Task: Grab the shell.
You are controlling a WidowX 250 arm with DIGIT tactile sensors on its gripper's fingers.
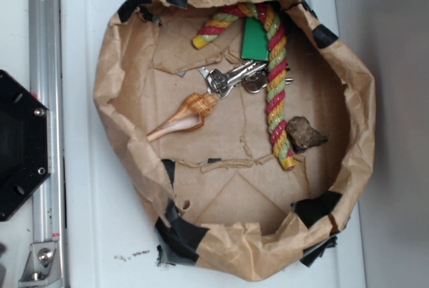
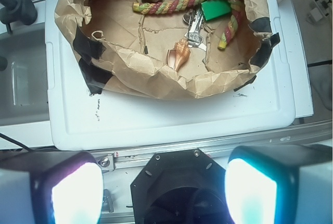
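Note:
The shell [image 1: 184,116] lies on the floor of a brown paper basket [image 1: 114,100], left of the middle, its striped orange-brown end by the keys and its pale thin point aimed lower left. In the wrist view the shell [image 2: 178,56] shows just behind the basket's near wall. My gripper [image 2: 164,190] is open, its two fingers wide apart with nothing between them. It hangs high above the black robot base [image 2: 182,182], well short of the basket. The gripper does not show in the exterior view.
Silver keys [image 1: 231,78], a green card [image 1: 255,39], a striped rope [image 1: 276,80] and a lumpy brown rock [image 1: 305,134] share the basket. The basket stands on a white lid [image 1: 87,221]. A metal rail [image 1: 45,100] and the black base [image 1: 20,144] lie left.

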